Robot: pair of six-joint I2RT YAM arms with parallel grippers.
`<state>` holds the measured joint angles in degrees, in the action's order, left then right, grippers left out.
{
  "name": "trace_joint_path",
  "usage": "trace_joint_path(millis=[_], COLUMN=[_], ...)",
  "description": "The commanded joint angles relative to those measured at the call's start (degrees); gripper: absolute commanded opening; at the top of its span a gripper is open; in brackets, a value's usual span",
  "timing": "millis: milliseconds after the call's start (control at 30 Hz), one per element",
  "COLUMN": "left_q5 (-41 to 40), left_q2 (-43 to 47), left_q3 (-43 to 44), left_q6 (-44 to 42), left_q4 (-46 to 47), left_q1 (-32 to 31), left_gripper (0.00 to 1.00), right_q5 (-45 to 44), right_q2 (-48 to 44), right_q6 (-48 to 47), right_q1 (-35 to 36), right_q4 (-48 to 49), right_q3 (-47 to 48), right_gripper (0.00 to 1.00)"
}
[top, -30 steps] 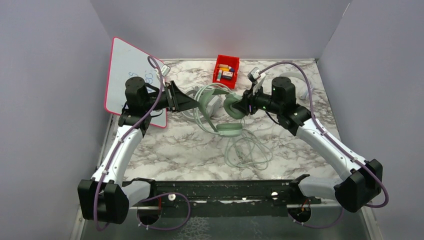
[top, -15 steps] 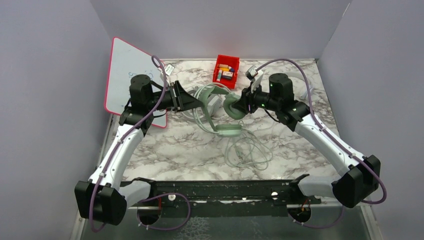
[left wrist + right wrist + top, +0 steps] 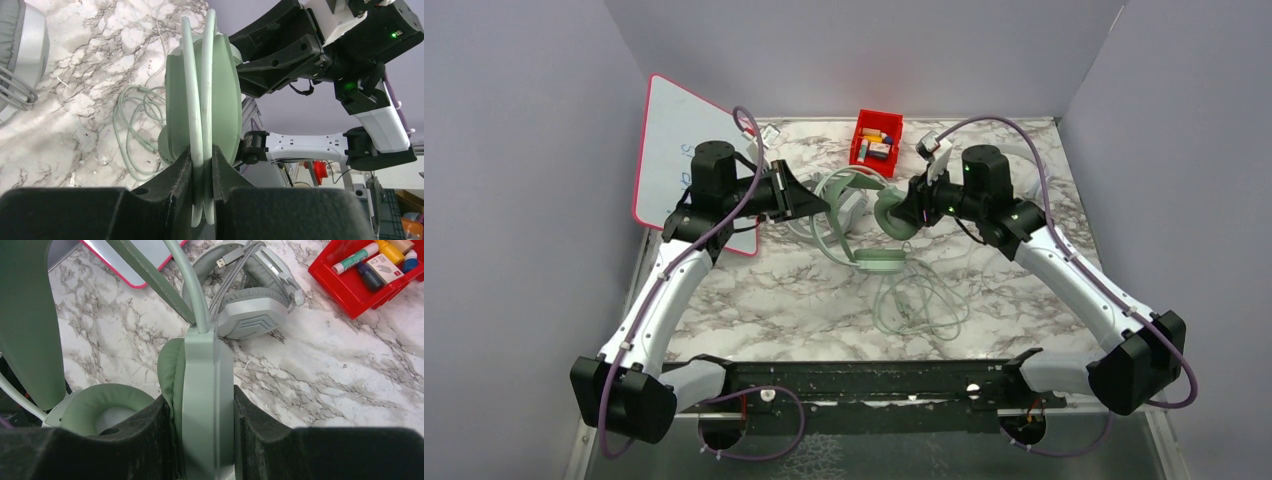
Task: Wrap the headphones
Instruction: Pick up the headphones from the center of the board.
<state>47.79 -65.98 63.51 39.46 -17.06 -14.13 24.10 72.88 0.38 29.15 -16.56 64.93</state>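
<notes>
Here the mint headset (image 3: 882, 262) sits just nearer than the red bin (image 3: 876, 135). The left gripper (image 3: 202, 155) pinches its two thin, smooth headband rails, seemingly tight; the right gripper (image 3: 202, 412) clamps a padded oval earcup. Its cable (image 3: 919, 300) lies looped nearer still.

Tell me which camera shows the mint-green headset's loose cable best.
Top external: the whole cable lies in loose loops on the marble table, just nearer the arms than the mint-green headset. Left wrist catches only a few loops beyond the headset. Right wrist shows none of it.
</notes>
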Motion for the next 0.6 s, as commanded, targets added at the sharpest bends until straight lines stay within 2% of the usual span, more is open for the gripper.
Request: trace_joint_path(millis=[0,33,100,167,233,267,333,433,567], left_q5=[-3.03,-2.85,-2.40,-2.09,-1.34,-1.02,-0.14,3.01,5.98], left_q2=[-0.94,-1.11,-1.65,-2.00,-2.21,-2.30,-2.32,-2.36,-1.91], left_q3=[2.31,2.31,2.58,3.35,4.15,4.65,5.07,3.93,2.23], left_q6=[-2.25,-2.02,-1.30,-1.00,-0.75,-0.54,0.38,5.00,11.57], left_q4=[-2.10,-2.10,-1.94,-1.83,-1.82,-1.82,-1.21,3.64,11.91], left_q1=[-0.11,-0.06,0.05,0.58,1.68,2.38,3.62,5.07,6.62], left_gripper=[0.03,0.00,0.00,0.00,0.00,0.00,0.00,0.00,0.00], right_q5=[0.34,0.16,-0.09,-1.35,-3.89,-4.10,-3.12,0.90,6.45], right_q2=[-0.56,-0.61,-0.85,-1.14,-1.49,-1.79,-2.87,-4.52,-5.12], right_q6=[-0.60,-1.43,-1.37,-0.91,-0.71,-0.73,-0.56,2.26,4.71], right_q1=[0.30,0.30,0.30,0.34,0.02,-0.46,-2.30,-6.58,-14.39], right_q4=[1.01,0.98,1.07,0.78,-0.50,-1.05,-1.05,-0.39,1.49], right_q3=[3.38,3.37,3.32,3.56,4.34,4.82,5.11,5.20,3.35], right_gripper=[0.01,0.03,0.09,0.29,0.58,0.70,0.83,0.92,0.95])
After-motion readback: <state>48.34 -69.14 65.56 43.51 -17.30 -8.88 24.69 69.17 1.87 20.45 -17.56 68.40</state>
